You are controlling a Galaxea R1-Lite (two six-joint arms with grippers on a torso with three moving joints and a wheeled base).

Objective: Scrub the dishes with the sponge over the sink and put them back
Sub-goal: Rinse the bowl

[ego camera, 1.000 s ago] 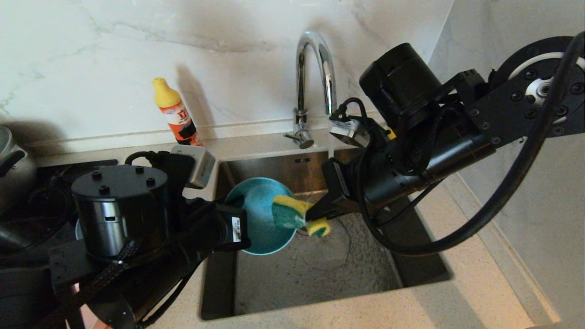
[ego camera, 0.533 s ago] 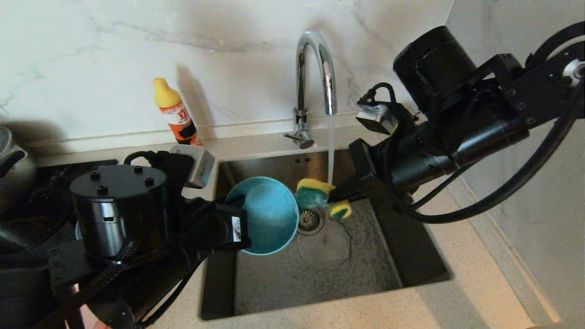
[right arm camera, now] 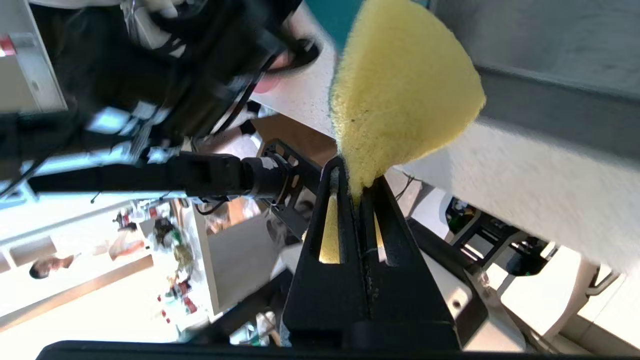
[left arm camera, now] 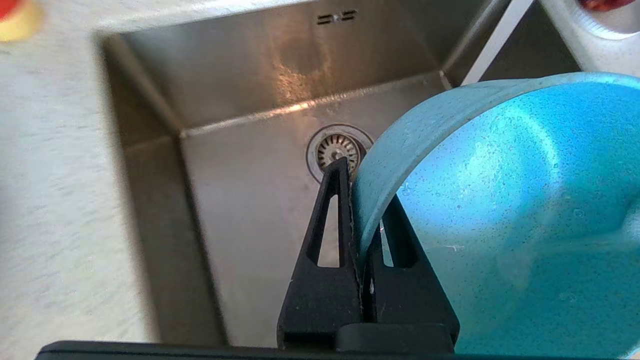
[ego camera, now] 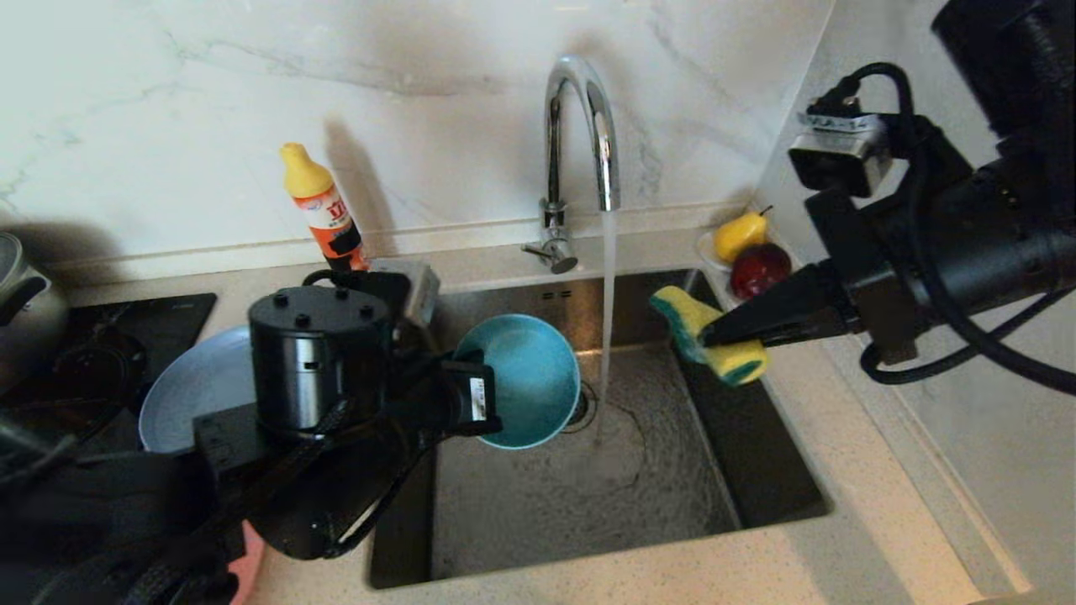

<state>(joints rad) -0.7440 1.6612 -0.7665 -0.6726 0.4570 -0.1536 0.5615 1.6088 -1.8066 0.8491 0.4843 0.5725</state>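
The teal bowl hangs tilted over the sink, just left of the running water. My left gripper is shut on its near rim; in the left wrist view the rim of the bowl sits pinched in the gripper above the drain. The sponge, yellow with a green face, is squeezed in my right gripper over the sink's right edge, apart from the bowl. In the right wrist view the sponge bulges out of the shut gripper. A large blue plate lies on the counter at the left.
Water streams from the chrome faucet into the basin. A detergent bottle stands at the back left. A small dish with pear and red fruit sits at the back right corner. A steel pot is at the far left.
My right gripper has carried the sponge out of the bowl, rightward and up to the sink's right edge. The left arm has shifted the bowl right, toward the water stream, uncovering the blue plate.
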